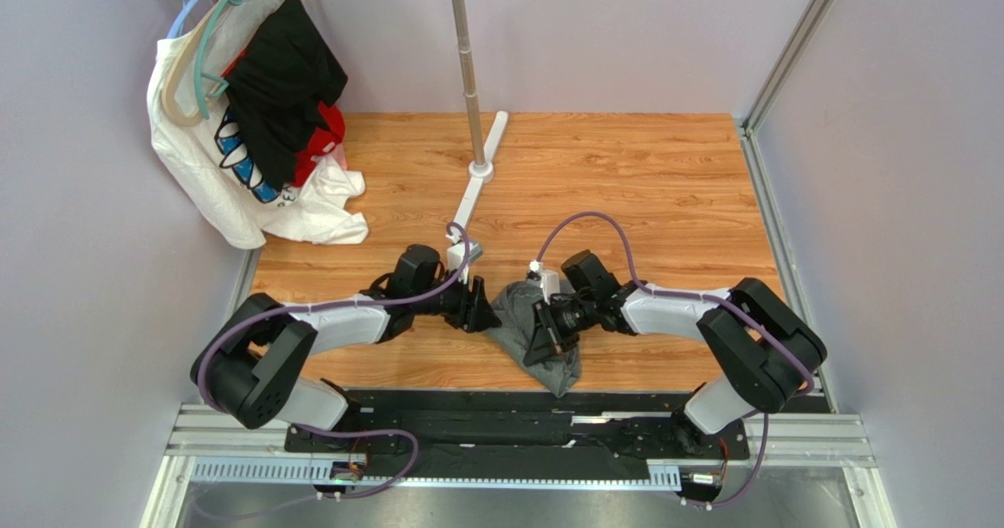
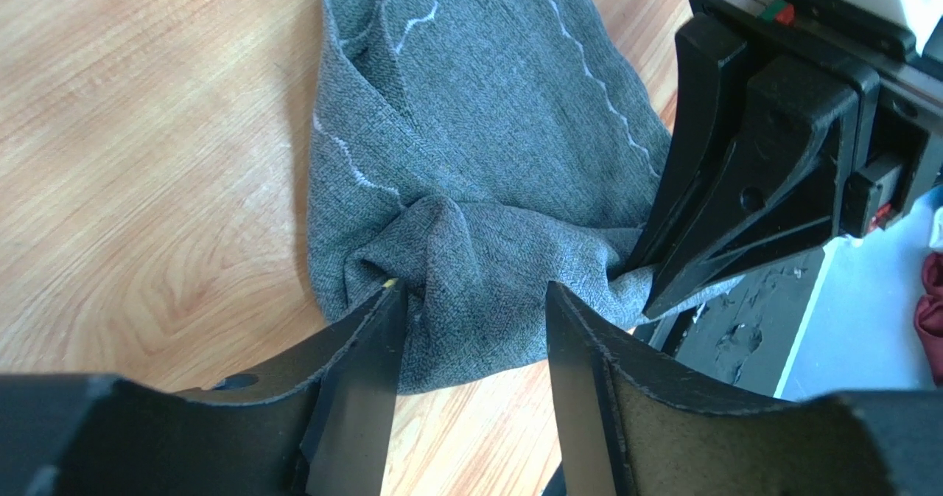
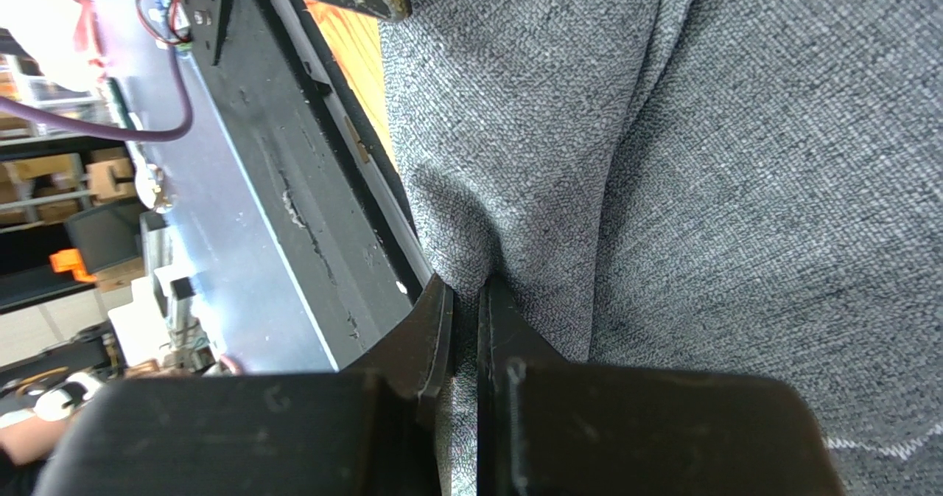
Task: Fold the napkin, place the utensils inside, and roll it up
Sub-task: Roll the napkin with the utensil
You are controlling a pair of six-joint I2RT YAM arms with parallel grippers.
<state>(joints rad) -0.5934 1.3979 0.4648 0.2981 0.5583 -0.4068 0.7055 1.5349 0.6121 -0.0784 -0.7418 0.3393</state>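
Napkin (image 1: 561, 369) lying bunched by the desk's (image 1: 660, 187) near edge; right jaws pinching it; left jaws half-open, straddling it; rack foot (image 1: 469, 199) ending just behind; clothes (image 1: 277, 93) hanging far-left.

Robotics lab test cell. Wood-grain table top (image 1: 660, 187) boxed in by plain grey panels (image 1: 907, 199) on aluminium framing (image 1: 791, 46). At its near edge: left arm (image 1: 336, 322) and right arm (image 1: 695, 310) bolted to a black plate (image 1: 519, 410), slotted cable duct (image 1: 471, 472) alongside. At its far-left corner: clothes on hangers (image 1: 253, 116).

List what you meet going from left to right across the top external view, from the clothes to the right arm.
hanging clothes → left end effector → napkin → right arm's elbow
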